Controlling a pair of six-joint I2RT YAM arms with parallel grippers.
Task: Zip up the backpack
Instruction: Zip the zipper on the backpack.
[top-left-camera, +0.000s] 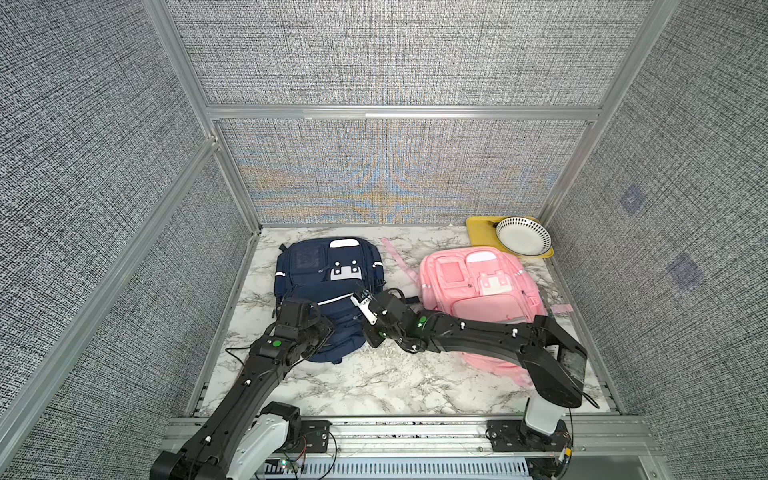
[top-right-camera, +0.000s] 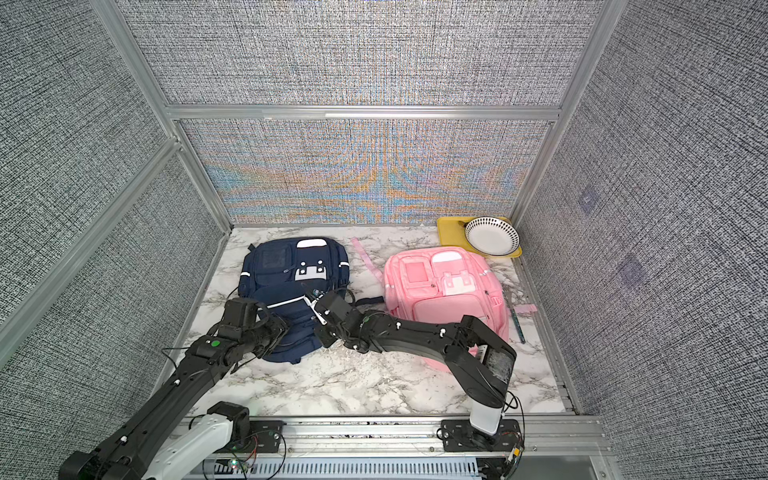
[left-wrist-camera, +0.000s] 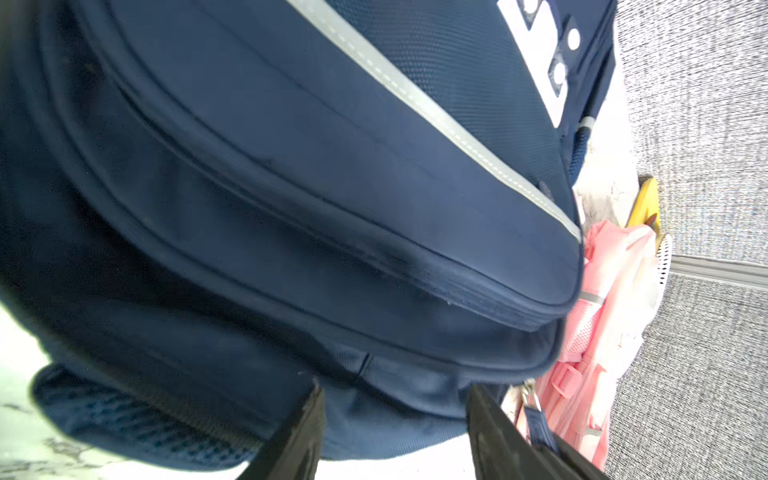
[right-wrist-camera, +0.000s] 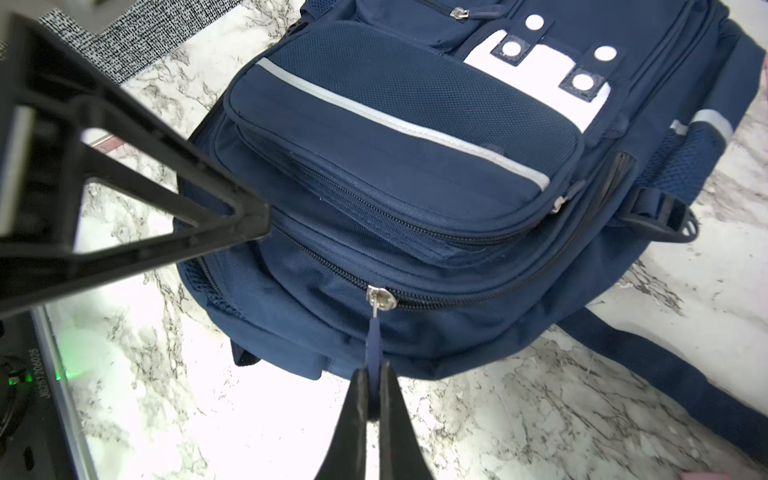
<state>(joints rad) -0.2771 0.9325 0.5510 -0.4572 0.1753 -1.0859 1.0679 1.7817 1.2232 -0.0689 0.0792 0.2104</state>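
Navy cloth filled most of what I saw: the navy backpack (top-left-camera: 328, 291) lay flat on the marble table (top-left-camera: 374, 386), on my left side, and a pink backpack (top-left-camera: 478, 286) lay close beside it on my right. My right pincer (right-wrist-camera: 374, 370) was closed on the thin zipper strap (right-wrist-camera: 375, 340), which ran straight up to the metal slider (right-wrist-camera: 380, 297) on the long zipper near the edge of the bag. My left pincer (left-wrist-camera: 395, 403) stood open, its fingers (left-wrist-camera: 299, 419) apart at the lower edge of the bag with blue cloth between them; I could not tell if they touched it. I judged several dangers from here. The strap was narrow and only its end was between my tips, so a fast pull could make it slip out. With no firm hold from the left pincer, the bag could slide on the smooth marble and follow my pull instead of closing. At the rounded corner the slider could also jam, or bite the loose cloth beside the teeth.
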